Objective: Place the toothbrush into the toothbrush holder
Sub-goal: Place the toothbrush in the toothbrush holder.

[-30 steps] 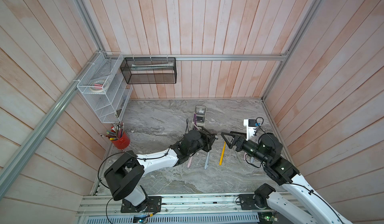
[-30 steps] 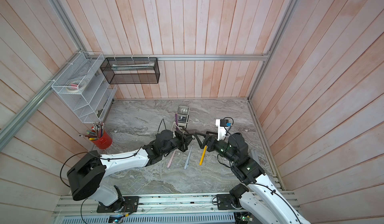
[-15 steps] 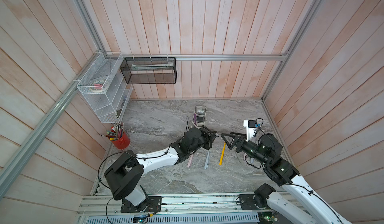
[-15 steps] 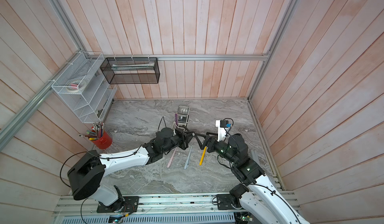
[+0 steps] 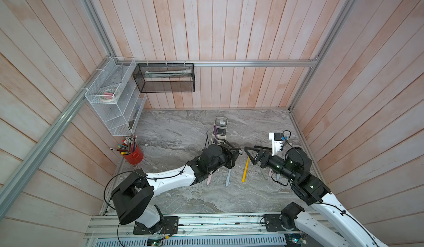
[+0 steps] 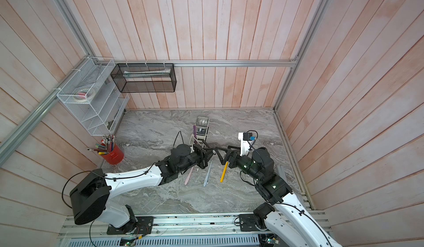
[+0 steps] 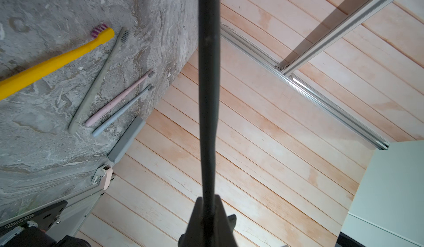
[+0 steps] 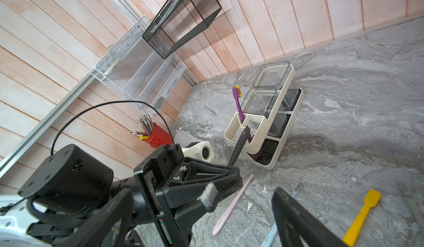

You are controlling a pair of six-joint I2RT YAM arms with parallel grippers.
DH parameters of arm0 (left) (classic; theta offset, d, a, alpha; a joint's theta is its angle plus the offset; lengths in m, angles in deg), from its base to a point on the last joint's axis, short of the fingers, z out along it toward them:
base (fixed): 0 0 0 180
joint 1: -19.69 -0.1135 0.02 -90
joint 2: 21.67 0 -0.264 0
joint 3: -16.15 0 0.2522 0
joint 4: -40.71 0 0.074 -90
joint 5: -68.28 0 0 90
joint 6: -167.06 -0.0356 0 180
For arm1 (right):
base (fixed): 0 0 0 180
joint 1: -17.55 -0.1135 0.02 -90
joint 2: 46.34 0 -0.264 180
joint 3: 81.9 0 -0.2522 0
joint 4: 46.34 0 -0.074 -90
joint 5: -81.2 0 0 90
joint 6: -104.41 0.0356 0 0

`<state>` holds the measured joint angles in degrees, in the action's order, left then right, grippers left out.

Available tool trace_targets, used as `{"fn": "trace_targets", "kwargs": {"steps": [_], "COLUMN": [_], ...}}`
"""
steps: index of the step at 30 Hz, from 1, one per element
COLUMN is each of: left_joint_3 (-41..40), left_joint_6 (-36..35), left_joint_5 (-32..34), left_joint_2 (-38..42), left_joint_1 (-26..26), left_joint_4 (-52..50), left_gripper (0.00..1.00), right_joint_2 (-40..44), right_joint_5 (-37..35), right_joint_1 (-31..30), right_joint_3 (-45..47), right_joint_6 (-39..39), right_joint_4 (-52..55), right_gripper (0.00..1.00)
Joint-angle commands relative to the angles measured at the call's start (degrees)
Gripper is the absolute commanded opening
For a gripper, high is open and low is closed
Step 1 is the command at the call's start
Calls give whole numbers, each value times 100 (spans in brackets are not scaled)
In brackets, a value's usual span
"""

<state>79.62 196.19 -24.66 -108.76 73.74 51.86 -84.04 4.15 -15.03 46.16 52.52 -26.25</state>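
Ok so, left to right in a top view. The red pen cup is way out by the wall and not involved.

Next is the left claw, pressed together on a dark toothbrush. The bristle end pokes out one side of the grip and the handle points off toward 11 o'clock.

Right there, at 11 o'clock from that claw, the toothbrush holder stands upright on the table. A purple brush is already in one of its near slots. From the right wrist camera the dark handle's tip overlaps the near rim. I can't tell if it's over the opening or just in front of it.

At 3 o'clock, nearly tip to tip, is the right claw, spread wide and holding nothing. A yellow brush lies on the table at 5 o'clock.

My take is that the brush is lying way too flat to drop in. Swing the handle down until it's close to vertical and centre it over a free slot beside the purple one. Lower it well inside, and only then let go. The holder looks light, so don't bump the rim, and the right claw should keep clear.
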Motion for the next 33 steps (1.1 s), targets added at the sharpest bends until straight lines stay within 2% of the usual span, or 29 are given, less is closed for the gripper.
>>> {"fn": "trace_targets", "kwargs": {"steps": [1,33], "left_joint_3": [-142,-343], "left_joint_6": [819,1033], "left_joint_5": [114,-5], "left_joint_2": [109,-256], "left_joint_1": [-16,-69], "left_joint_4": [0,126], "left_gripper": [0,0], "right_joint_2": [34,83], "right_joint_5": [41,85], "right_joint_1": [23,17], "right_joint_3": [11,104], "right_joint_6": [39,109], "right_joint_4": [9,-51], "right_gripper": [96,96]}}
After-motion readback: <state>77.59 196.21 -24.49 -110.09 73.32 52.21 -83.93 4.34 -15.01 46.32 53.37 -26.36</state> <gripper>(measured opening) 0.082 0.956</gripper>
